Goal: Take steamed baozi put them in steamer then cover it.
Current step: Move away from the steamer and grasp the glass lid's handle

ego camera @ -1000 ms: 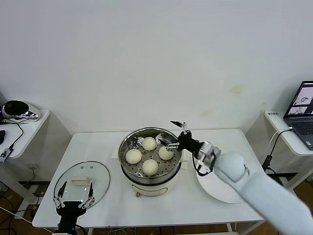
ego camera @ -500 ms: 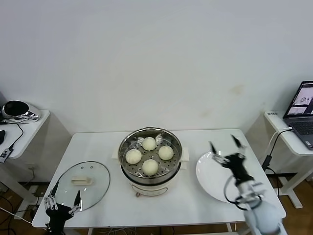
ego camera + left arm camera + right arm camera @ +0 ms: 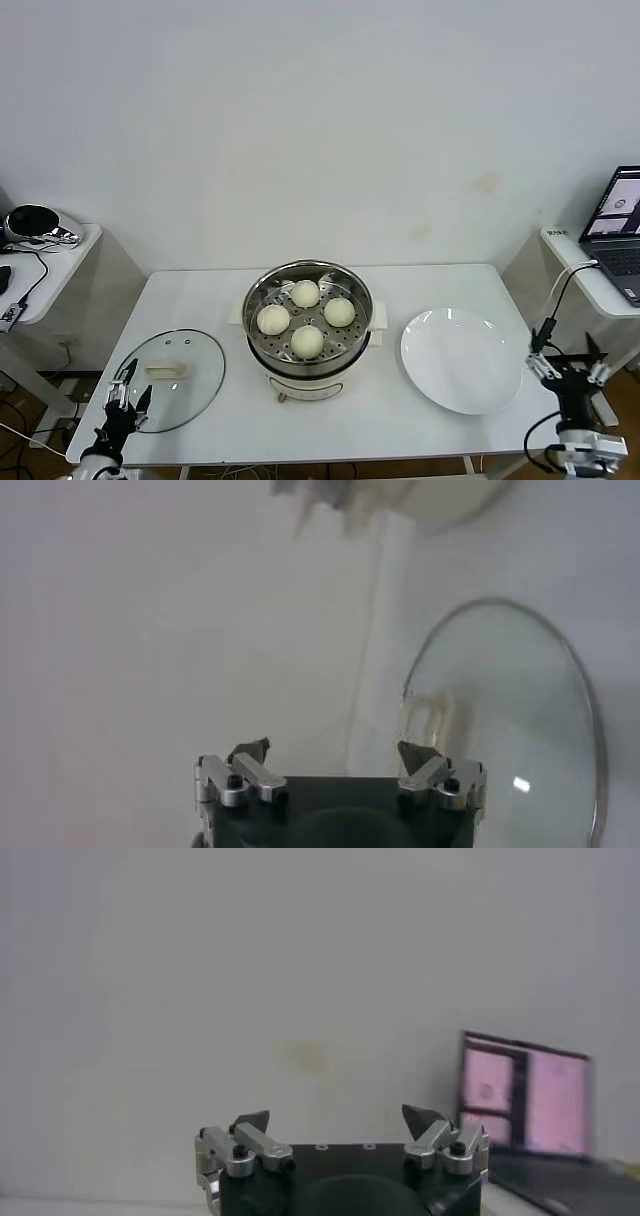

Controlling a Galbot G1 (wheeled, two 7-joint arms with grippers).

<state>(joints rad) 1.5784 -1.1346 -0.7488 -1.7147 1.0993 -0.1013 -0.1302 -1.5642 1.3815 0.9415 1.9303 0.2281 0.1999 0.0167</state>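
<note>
Baozi (image 3: 306, 316), all four, sit in steamer (image 3: 308, 325), far inboard of my right gripper (image 3: 568, 363). That one was at the steamer rim a sec ago; now it's pulled back off the table's right edge, jaws spread, empty. So loading looks done; cover (image 3: 168, 378) is next. It lies flat just ahead of my left gripper (image 3: 124, 393), jaws spread, hanging at table's front-left corner. Open tabletop btwn cover & steamer; plate (image 3: 462, 359) clear of that path.

Left black pincer with silver joints (image 3: 126, 390) low at the near-left counter corner, jaws apart, empty. Right black pincer with silver joints raised past the counter's right edge, jaws spread, empty.
</note>
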